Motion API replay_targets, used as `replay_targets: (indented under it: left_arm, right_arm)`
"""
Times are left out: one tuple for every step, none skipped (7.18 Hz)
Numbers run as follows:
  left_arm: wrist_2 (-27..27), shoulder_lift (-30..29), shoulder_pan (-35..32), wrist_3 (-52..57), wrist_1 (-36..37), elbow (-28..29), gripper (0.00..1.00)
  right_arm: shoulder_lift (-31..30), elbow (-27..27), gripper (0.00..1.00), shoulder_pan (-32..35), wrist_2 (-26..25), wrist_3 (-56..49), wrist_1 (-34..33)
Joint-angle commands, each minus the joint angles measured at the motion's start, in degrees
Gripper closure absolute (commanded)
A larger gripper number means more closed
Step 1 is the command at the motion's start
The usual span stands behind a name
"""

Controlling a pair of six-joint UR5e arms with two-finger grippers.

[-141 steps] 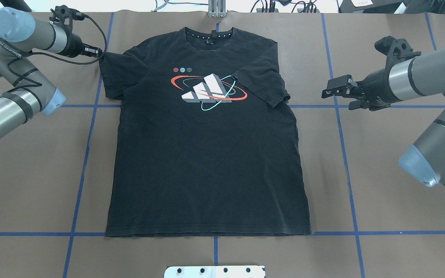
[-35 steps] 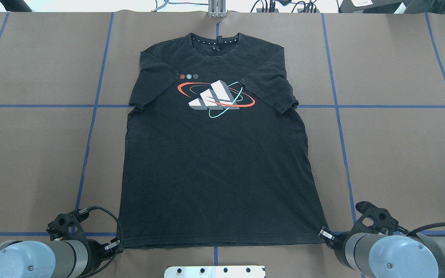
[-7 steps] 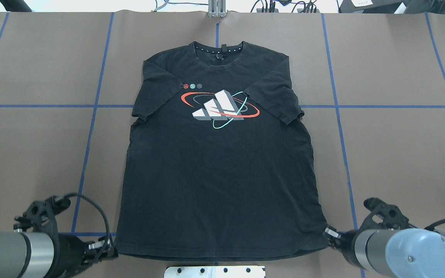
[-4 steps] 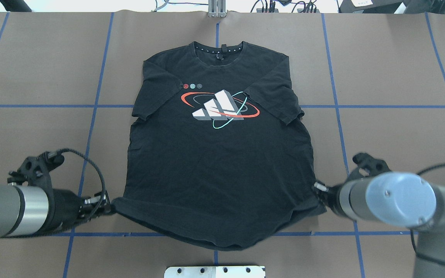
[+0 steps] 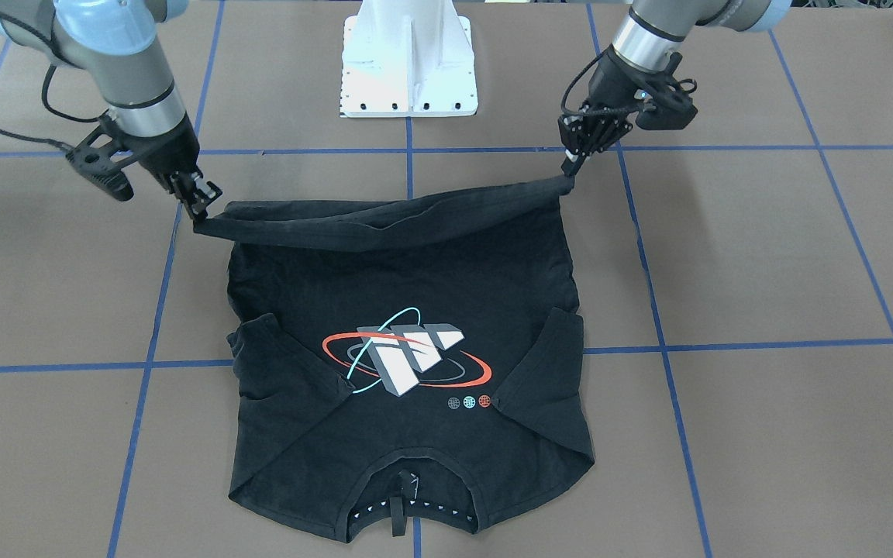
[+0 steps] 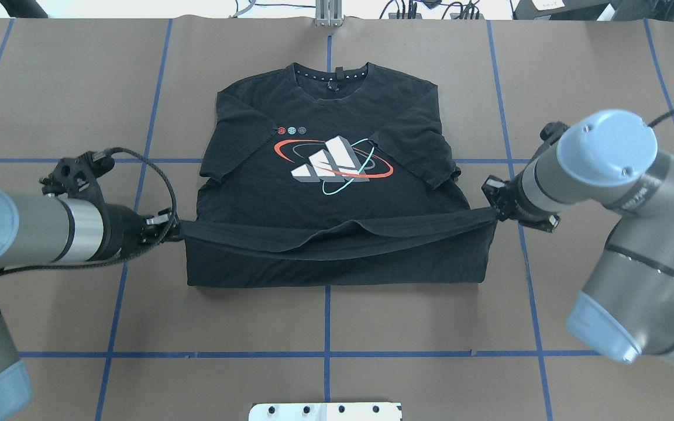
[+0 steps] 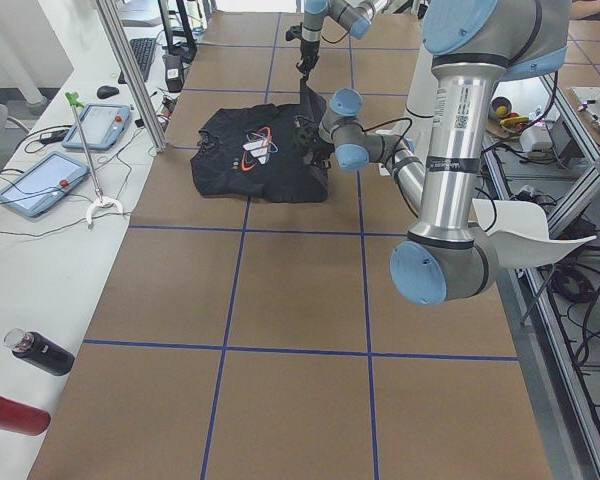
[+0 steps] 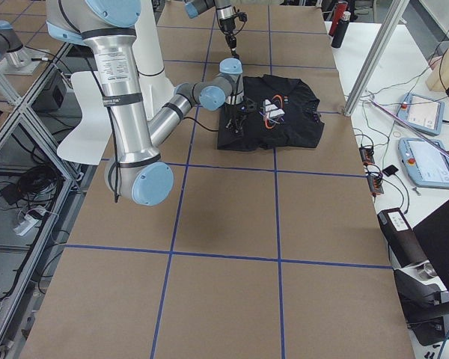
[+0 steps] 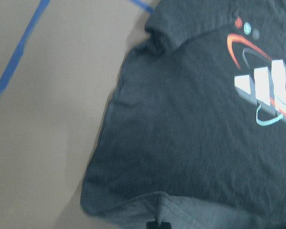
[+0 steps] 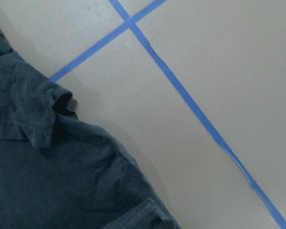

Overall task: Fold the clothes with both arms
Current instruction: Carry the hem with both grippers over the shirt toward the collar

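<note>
In your overhead view, the left pincer, black and two-fingered, sits left of centre. It is closed tight on one hem corner of the black short-sleeved cotton T-shirt. The shirt lies in the middle of the brown paper-covered counter, collar toward the top of the frame and printed side up. Its hem is stretched in a sagging band between both pincers, raised over the lower body, which doubles back at a crease lower in the frame. Right of centre, the right pincer is clamped on the other hem corner.
</note>
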Motion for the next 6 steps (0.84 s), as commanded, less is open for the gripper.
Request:
replay_targets:
  left_arm:
    - [0.00,-3.32,-4.41,2.25,-0.47,5.19,1.00]
    - [0.00,-5.77,-5.39,2.25,-0.47,7.73,1.00]
    - [0.00,-8.58,-7.40,2.34,-0.38,10.63,1.00]
    - [0.00,-10.43,-9.07,3.03,-0.29,13.10,1.00]
    - [0.00,-12.19,-10.22,4.09,-0.47,15.91,1.00]
    - [0.00,-13.52,-11.71,5.49,-0.64,18.11,1.00]
  right_arm:
    - [3.36,-6.23,1.00,5.16,0.31,-5.94,-0.13]
    - [5.46,-8.52,1.00,6.92,0.31,-8.06,-0.31]
    - [8.17,-11.76,1.00,7.46,0.22,-8.16,-0.13]
    - [11.33,-15.45,1.00,7.90,0.22,-8.16,0.22]
    - [14.32,-18.79,1.00,8.43,0.13,-8.43,0.39]
    - [17.05,-22.22,1.00,8.96,-0.04,-9.91,0.48]
